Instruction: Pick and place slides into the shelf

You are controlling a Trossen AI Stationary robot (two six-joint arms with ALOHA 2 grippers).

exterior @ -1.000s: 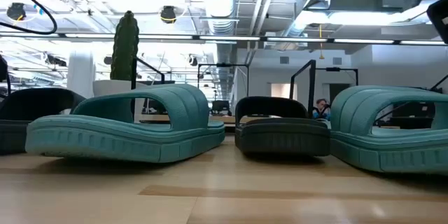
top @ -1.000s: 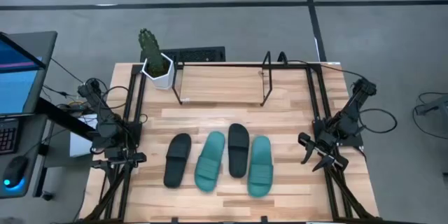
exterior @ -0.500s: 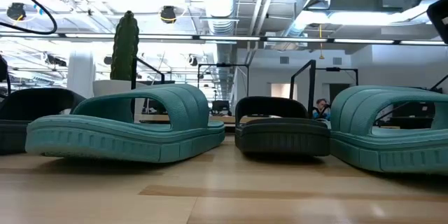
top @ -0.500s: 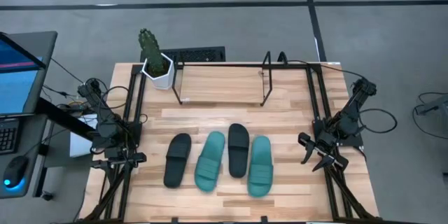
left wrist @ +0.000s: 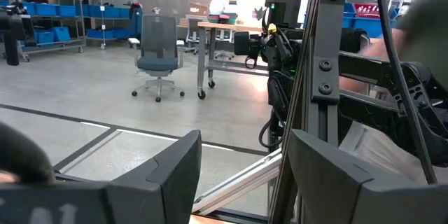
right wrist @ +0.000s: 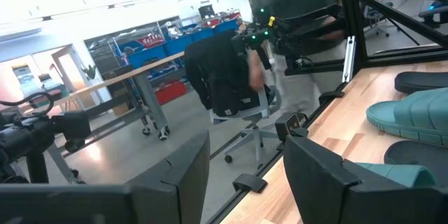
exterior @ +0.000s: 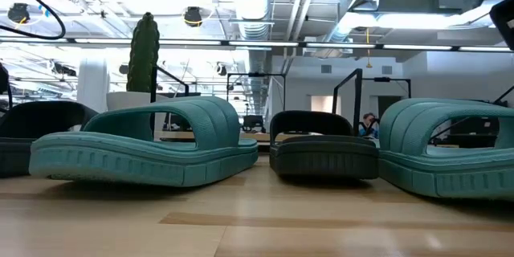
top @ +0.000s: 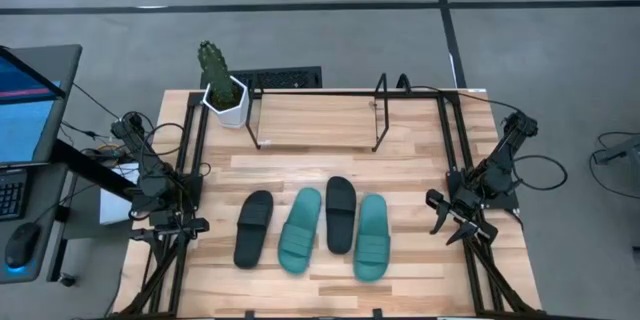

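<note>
Four slides lie side by side, soles down, on the table in the high view: a black one (top: 253, 227), a teal one (top: 299, 230), a second black one (top: 340, 214) and a second teal one (top: 371, 237). The shelf (top: 315, 118) stands at the table's far side, with nothing on it. My left gripper (top: 178, 228) rests open at the table's left edge, clear of the slides. My right gripper (top: 452, 222) rests open at the right edge, also touching nothing. In the low view the teal slides (exterior: 148, 140) and a black slide (exterior: 323, 144) fill the picture.
A white pot with a cactus (top: 224, 90) stands at the shelf's left end. Black arm-mount frames (top: 190, 150) run along both table sides. Bare wood (top: 330, 165) lies between the slides and the shelf. A monitor and keyboard stand off the table's left.
</note>
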